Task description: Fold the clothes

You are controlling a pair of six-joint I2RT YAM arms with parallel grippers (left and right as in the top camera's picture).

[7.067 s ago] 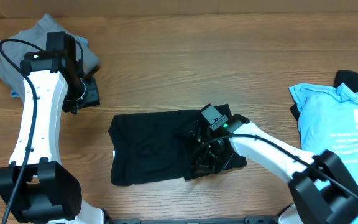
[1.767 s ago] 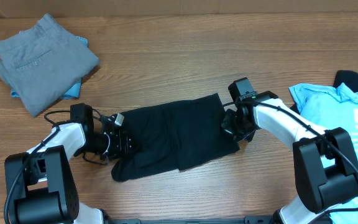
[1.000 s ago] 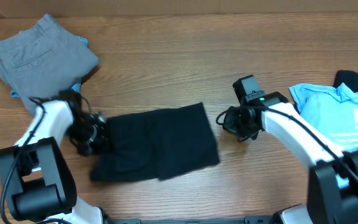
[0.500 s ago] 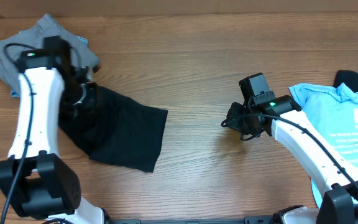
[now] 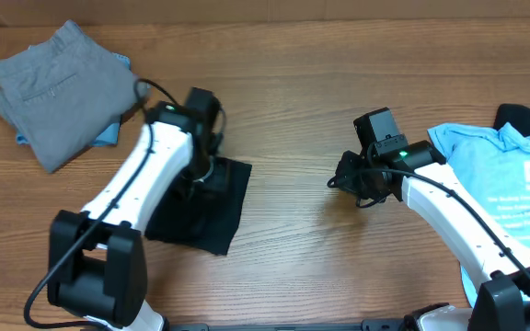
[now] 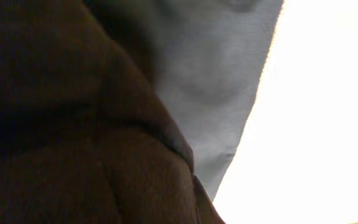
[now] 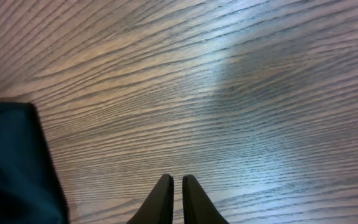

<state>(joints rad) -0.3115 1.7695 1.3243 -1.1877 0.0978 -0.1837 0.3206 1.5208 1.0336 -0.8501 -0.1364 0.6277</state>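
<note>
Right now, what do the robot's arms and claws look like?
Both arms have white shell links, black joints and bulky black bases. The left arm has a thin black cable looping near its wrist. The right arm has a small green light on its black wrist block. The right claw has two slim, dark, tapered fingers.

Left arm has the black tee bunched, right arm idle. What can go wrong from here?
1. Only the left gripper pinches the black fabric T-shirt, which lies bunched; the fold could come undone or land crooked.
2. Fabric covers most of the left wrist view, so placement is near blind there.
3. The right gripper, shut and empty over the brown wooden table, cannot steady the cloth.
</note>
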